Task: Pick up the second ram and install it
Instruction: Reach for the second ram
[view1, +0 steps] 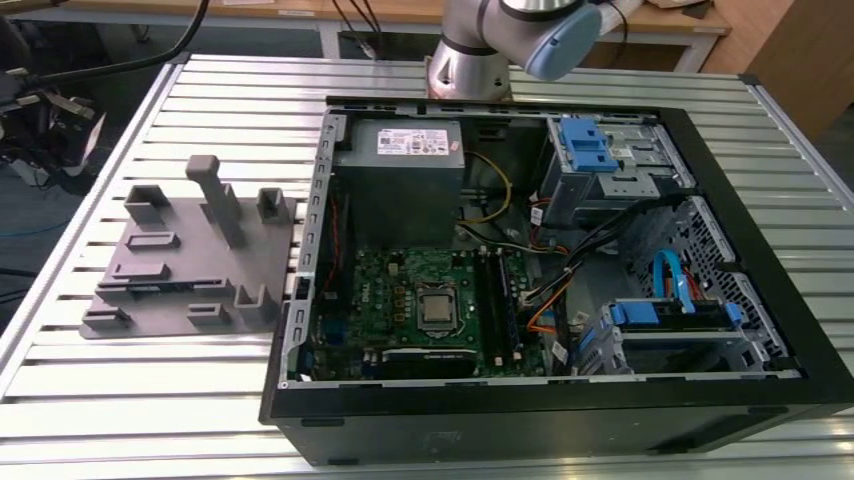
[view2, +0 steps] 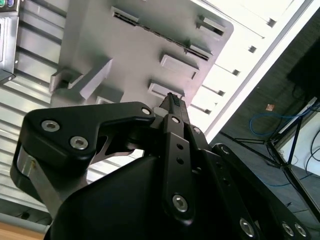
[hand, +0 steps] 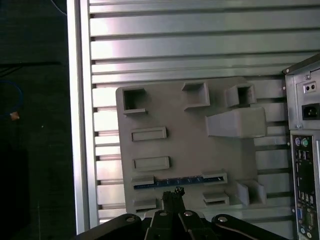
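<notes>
The second ram (hand: 175, 181) is a thin dark strip standing on edge in a long slot of the grey fixture (hand: 190, 135). The same strip shows as a dark line (view2: 150, 31) in the second wrist view. My gripper (hand: 175, 192) hangs well above the fixture, and in the first wrist view its tips lie just beside the strip. Its black fingers (view2: 172, 107) are pressed together with nothing between them. The fixture (view1: 187, 270) lies on the slatted table at the exterior view's left, beside the open computer case (view1: 300, 300).
Inside the case lie the green motherboard (view1: 414, 290), long dark memory slots (view1: 505, 300), a grey power supply (view1: 400, 150), cables and blue drive brackets (view1: 587, 145). A tall grey post (view1: 220, 200) rises from the fixture. The table edge (hand: 80, 125) runs beside it.
</notes>
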